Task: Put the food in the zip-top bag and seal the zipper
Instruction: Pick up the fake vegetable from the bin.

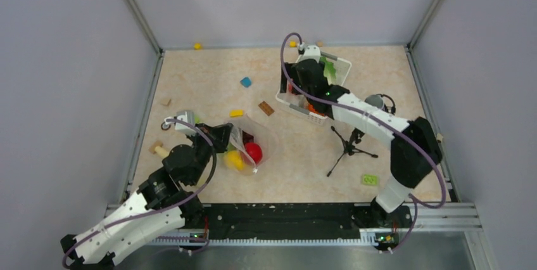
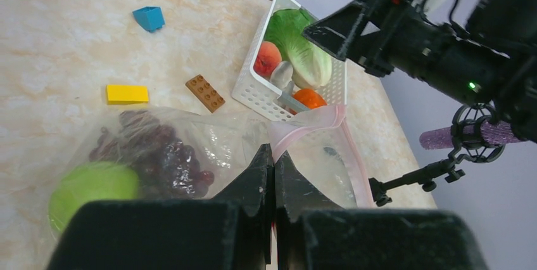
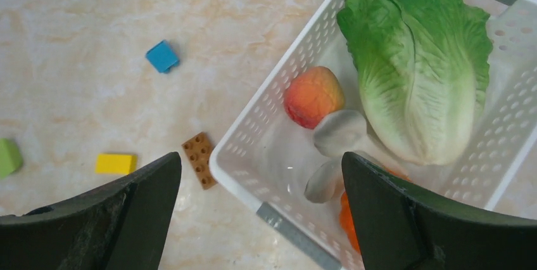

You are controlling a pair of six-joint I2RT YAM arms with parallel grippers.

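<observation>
Seen from above, the right arm point(image 1: 361, 115) covers part of the white basket point(image 1: 344, 64), leaving some of the lettuce point(image 1: 327, 67) showing. From the right wrist, the orange point(image 3: 346, 216) is mostly hidden behind the right fingers point(image 3: 411, 219), and the basket runs off the picture's edge. From the left wrist, the green fruit point(image 2: 92, 187) is blurred inside the zip-top bag point(image 2: 221, 143), whose lower part the left fingers point(image 2: 256, 184) hide.

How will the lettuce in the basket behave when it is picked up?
Probably stiff, not floppy: the lettuce looks moulded, its leaves holding one shape. Likely light for its size, as it looks plastic. Long and tapering, it may tilt if gripped near one end.
</observation>
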